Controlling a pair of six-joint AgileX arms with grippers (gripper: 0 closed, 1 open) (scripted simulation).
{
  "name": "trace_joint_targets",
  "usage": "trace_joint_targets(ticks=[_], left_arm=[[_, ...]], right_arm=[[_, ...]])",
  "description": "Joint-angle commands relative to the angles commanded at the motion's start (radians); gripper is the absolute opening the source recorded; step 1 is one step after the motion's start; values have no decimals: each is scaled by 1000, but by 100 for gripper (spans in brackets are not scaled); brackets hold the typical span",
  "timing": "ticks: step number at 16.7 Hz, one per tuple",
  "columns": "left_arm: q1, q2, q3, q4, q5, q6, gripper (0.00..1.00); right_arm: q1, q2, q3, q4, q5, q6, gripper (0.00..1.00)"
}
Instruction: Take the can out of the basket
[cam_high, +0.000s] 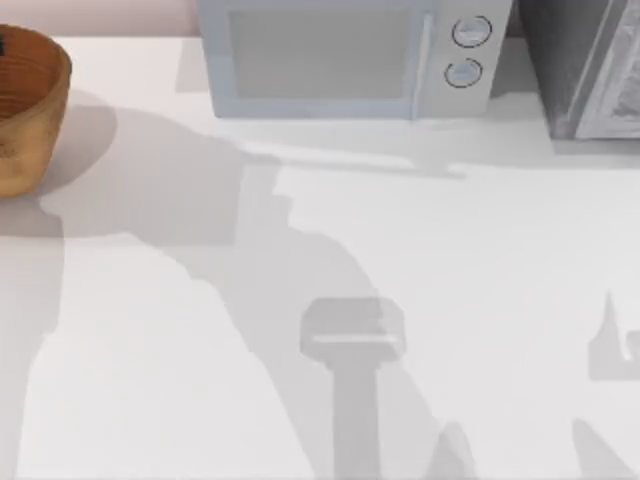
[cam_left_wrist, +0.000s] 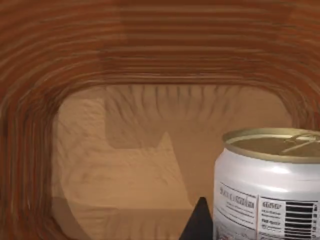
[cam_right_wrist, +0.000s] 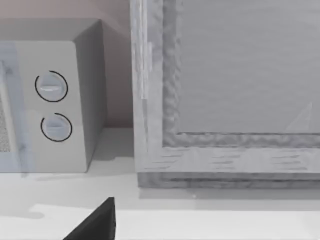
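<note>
Closest to the left wrist camera, the can (cam_left_wrist: 267, 185) is seen off the floor of the basket (cam_left_wrist: 150, 45), its gold lid with a pull tab facing up and a white label with lettering and a barcode wrapped around its side. One dark fingertip (cam_left_wrist: 199, 222) of the left end effector is seen just beside the can; whether that end effector is wide, narrow or gripping cannot be told. Ribbed orange-brown walls are seen curving around the can on all visible sides.

From the top view, the basket (cam_high: 25, 110) is seen at the far left edge of the white worktop (cam_high: 400, 250), partly cut off by the frame. A pale microwave (cam_high: 345, 55) with two round dials is placed at the back of the worktop, and a grey cabinet (cam_high: 585, 65) stands at the back right.

From the right wrist view, the microwave (cam_right_wrist: 50, 100) and the cabinet (cam_right_wrist: 225, 90) are faced, with one dark fingertip (cam_right_wrist: 97, 222) of the right end effector above the worktop (cam_right_wrist: 200, 222); its opening cannot be told either.
</note>
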Motion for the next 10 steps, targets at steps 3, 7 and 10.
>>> trace_joint_targets(ticks=[3, 7, 10], left_arm=[[-24, -310, -265, 118, -19, -25, 0], [-61, -796, -673, 288, -43, -62, 0], [-90, -1176, -994, 424, -63, -91, 0]], right_arm=[[0, 0, 0, 0, 0, 0, 100], [0, 0, 0, 0, 0, 0, 100], [0, 0, 0, 0, 0, 0, 100]])
